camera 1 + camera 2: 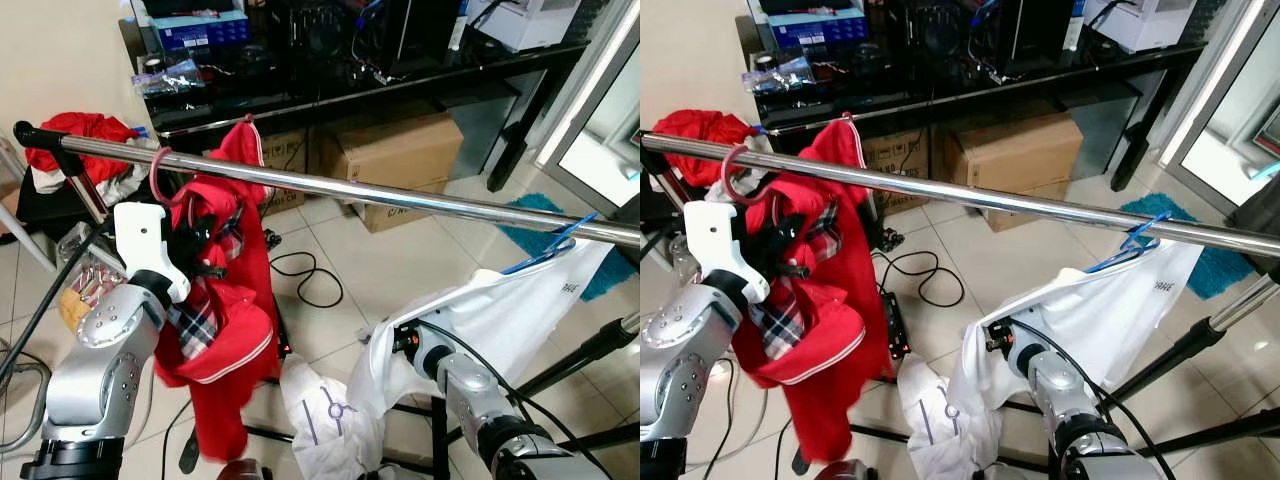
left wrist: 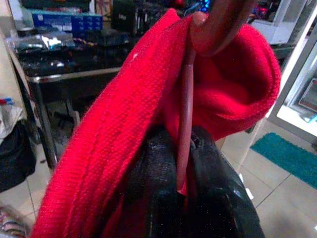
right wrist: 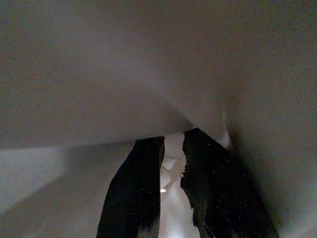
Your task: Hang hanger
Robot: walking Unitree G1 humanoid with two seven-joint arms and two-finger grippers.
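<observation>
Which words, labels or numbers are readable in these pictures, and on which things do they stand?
None can be read with certainty.
White shirt: small dark print near the sleeve, too small to read.
Cardboard box: dark print low on its front, partly hidden by the rail, unreadable.
Blue box on the black table: label blurred.
White cloth: a drawn purple sign of lines and a circle, no letters.

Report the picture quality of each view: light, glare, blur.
Left and right eye views: bright and sharp, with glare streaks along the chrome rail. Left wrist view: well lit, red garment and hanger stem close up and soft, the left gripper dark. Right wrist view: dim and grey under white fabric, the right gripper a near silhouette.
</observation>
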